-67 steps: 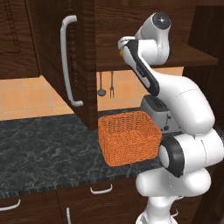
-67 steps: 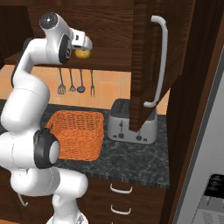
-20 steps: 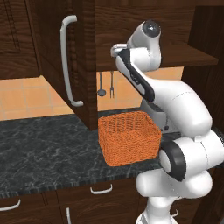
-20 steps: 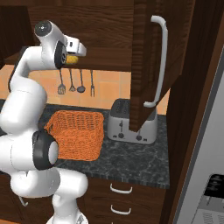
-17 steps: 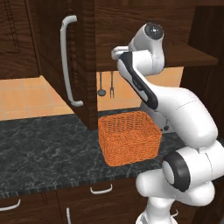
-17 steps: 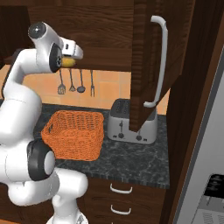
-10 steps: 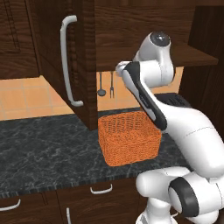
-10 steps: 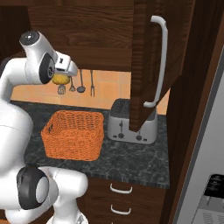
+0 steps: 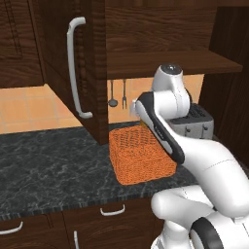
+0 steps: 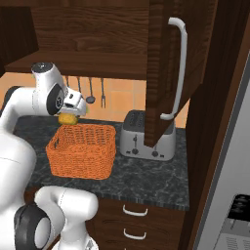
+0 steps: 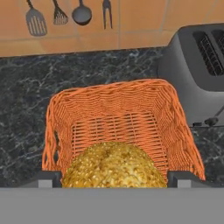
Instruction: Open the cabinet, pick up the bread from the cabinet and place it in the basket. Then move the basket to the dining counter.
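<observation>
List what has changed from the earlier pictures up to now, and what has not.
The gripper has carried the bread down and out from the cabinet shelf to just above the basket; the hand view looks straight into the basket past the bread, which is still held between the fingers. The basket, the toaster and the open cabinet doors have stayed where they were.

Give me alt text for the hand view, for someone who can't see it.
A seeded golden bread roll sits between the gripper fingers, held directly above the open orange wicker basket on a black veined counter. A grey toaster stands beside the basket, and utensils hang on the orange tiled wall behind.
</observation>
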You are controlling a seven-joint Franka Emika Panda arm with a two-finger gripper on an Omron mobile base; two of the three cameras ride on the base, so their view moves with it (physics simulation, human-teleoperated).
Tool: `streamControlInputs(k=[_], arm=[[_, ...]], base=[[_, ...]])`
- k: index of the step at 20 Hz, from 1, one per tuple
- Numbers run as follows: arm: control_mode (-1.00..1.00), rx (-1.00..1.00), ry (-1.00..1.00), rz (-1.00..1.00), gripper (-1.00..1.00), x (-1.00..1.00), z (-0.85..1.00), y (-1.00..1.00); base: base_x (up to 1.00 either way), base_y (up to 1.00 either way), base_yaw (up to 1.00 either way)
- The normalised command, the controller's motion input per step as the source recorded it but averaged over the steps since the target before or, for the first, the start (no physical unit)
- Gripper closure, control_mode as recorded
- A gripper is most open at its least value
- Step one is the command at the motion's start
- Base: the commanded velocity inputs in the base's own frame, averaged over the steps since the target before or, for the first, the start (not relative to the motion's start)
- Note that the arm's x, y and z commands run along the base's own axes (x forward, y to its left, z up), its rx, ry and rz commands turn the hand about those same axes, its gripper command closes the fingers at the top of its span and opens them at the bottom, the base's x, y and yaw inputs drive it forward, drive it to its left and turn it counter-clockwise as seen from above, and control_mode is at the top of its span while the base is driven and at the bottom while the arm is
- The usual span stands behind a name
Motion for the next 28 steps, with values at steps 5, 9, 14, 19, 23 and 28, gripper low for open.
streamControlInputs(k=[5, 9, 14, 19, 23, 28], arm=[[-1.0, 0.0, 0.13, 0.0, 1.0, 0.1, -1.0, -0.01], [-1.0, -0.03, 0.0, 0.04, 1.0, 0.35, -0.77, 0.0], [-1.0, -0.01, 0.0, 0.05, 1.0, 0.54, -0.59, 0.0], [-1.0, 0.0, 0.0, 0.06, 1.0, 0.39, -0.6, 0.0], [-1.0, -0.01, 0.0, 0.05, 1.0, 0.33, -0.57, 0.02], [-1.0, -0.01, 0.0, 0.04, -1.0, 0.18, -0.42, 0.07]], base=[[0.0, 0.0, 0.0], [0.0, 0.0, 0.0], [0.0, 0.0, 0.0], [0.0, 0.0, 0.0], [0.0, 0.0, 0.0], [0.0, 0.0, 0.0]])
